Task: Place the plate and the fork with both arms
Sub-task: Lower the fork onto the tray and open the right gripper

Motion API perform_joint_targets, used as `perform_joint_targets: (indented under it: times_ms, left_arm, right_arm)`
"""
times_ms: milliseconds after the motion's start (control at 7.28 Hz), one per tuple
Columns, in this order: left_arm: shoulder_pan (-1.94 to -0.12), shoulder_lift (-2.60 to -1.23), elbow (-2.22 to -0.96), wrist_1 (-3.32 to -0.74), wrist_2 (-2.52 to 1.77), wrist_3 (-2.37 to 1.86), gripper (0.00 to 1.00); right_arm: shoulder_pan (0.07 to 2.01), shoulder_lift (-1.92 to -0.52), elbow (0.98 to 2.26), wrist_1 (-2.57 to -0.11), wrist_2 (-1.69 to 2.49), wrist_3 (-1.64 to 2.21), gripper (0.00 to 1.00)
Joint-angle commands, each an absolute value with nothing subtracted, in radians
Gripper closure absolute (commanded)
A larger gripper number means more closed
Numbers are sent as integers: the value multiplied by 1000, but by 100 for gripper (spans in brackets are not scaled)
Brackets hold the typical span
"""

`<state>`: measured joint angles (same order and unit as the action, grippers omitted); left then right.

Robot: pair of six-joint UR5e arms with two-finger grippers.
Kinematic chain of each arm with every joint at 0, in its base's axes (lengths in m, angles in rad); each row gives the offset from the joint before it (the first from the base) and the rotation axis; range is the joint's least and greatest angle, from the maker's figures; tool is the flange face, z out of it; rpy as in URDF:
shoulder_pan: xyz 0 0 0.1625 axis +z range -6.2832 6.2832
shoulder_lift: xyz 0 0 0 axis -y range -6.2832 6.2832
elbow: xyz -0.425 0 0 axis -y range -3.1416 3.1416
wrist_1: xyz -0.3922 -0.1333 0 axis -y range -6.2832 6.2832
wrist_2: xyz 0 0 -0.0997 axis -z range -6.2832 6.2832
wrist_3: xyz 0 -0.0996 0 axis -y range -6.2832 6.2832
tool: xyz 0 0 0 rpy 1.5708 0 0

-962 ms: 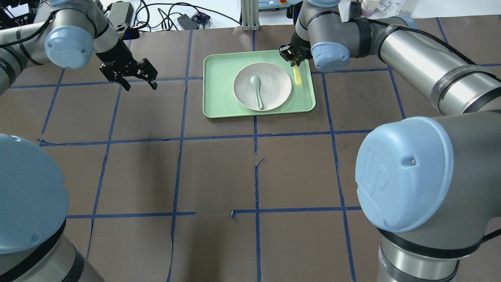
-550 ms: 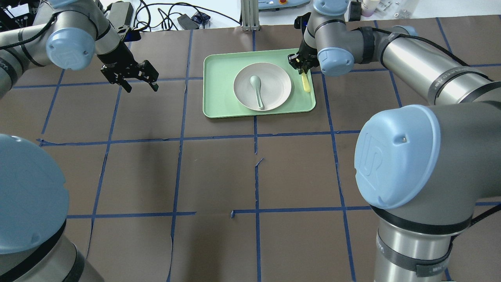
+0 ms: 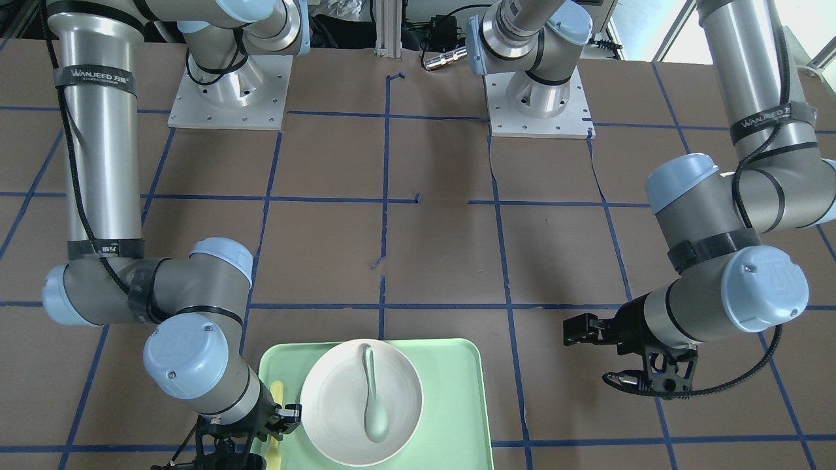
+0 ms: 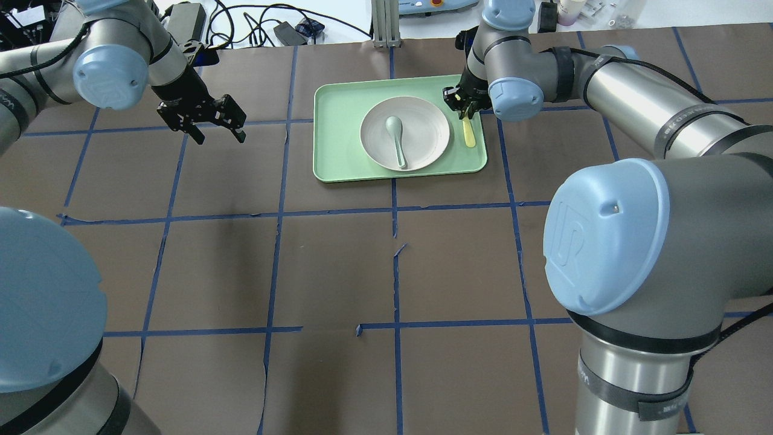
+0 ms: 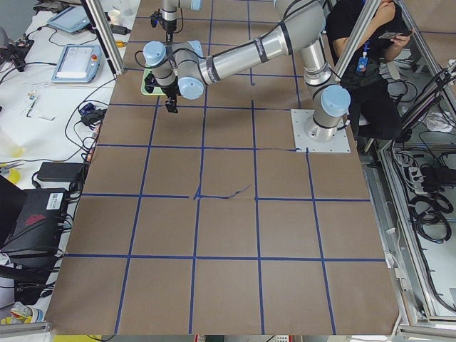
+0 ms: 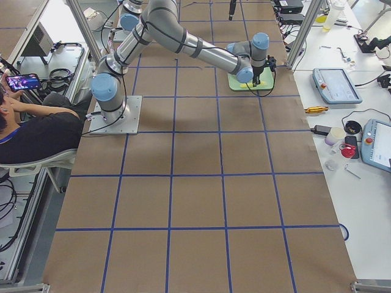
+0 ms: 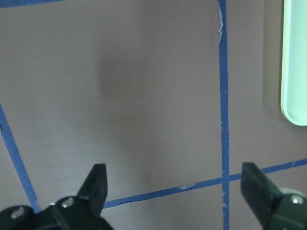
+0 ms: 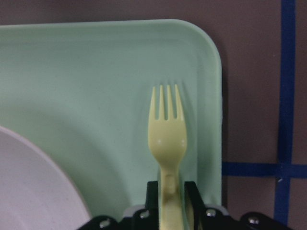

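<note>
Right arm's fingers [image 8: 190, 191] are pinched on the middle of the fork's handle, tines pointing away from the wrist. The fork sits over the right-hand strip of the tray [image 4: 338, 151], between the plate [image 4: 426, 118] and the tray's side wall; cannot tell whether the tines are clear of the tray floor. The plate rests centred in the tray with a grey-green spoon [image 4: 397, 139] lying in it. Left arm's fingers [image 7: 97, 182] are spread wide and empty, hovering over bare tabletop [image 4: 338, 266], well apart from the tray's left edge. Judgement: fork being set down in the tray, plate already in place. Risks: the grip is narrow and about midway along a slim handle, so the fork may pivot or slip under a quick move. Any tilt of the plate would let the loose spoon slide off.
</note>
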<state>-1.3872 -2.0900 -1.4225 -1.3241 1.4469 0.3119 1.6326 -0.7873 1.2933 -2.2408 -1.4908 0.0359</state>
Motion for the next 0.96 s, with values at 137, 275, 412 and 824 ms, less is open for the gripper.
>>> perform_joint_targets:
  times_ms: [137,275,412,824]
  left_arm:
    - [-1397,-2051,-1419,-1330,1451,310,0]
    - [-1405,-2021,-1414,-1344,1466,296,0]
    - [-1420,-1987,-1416,-1359,1526,217,0]
    - [-1537,-1901,-1427,-1432,1534,-76,0]
  right_arm:
    - [1632,-886,1359,-2179,-1499,37,0]
    - [1632,-969,1383,-2046,-1508,35,0]
    - [1632,-1059,1403,-1975,-1511,35,0]
    - [1640,-1282,1410,-1629,-1612,38,0]
